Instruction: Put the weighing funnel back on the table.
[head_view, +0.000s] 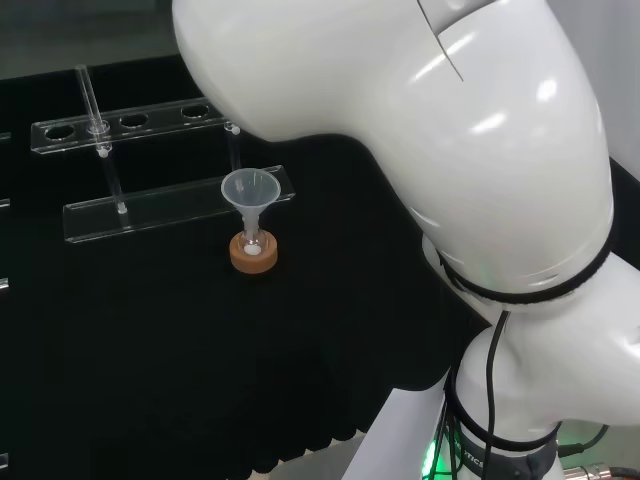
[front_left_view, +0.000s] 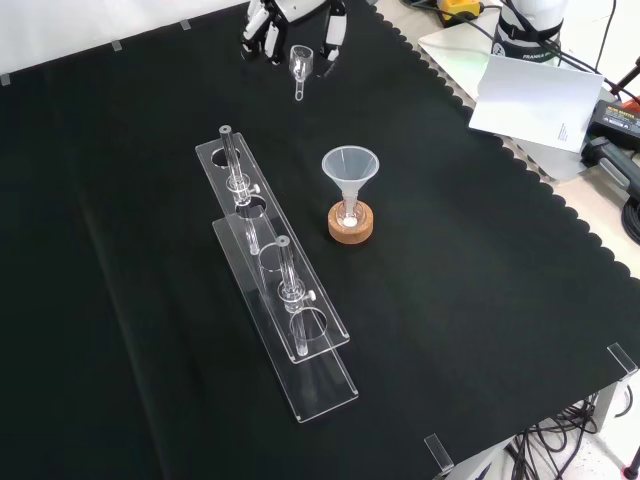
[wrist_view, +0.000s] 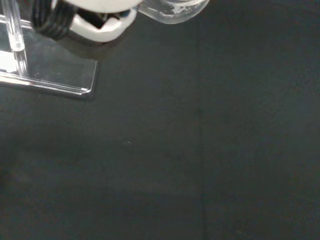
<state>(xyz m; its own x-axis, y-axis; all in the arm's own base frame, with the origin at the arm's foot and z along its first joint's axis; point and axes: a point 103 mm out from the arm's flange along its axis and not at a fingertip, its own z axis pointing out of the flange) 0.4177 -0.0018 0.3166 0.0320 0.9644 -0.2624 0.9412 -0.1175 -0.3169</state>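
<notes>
Clear, small scoop-like weighing funnel hangs stem-down, pinched by my black-and-white robot hand, apparently poised for lowering onto the black-cloth surface.

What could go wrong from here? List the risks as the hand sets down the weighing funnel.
1. The weighing funnel hangs stem-down in the hand; released there, it may topple and roll.
2. The clear tube rack lies close in the wrist view; the hand could clip it on the way down.
</notes>
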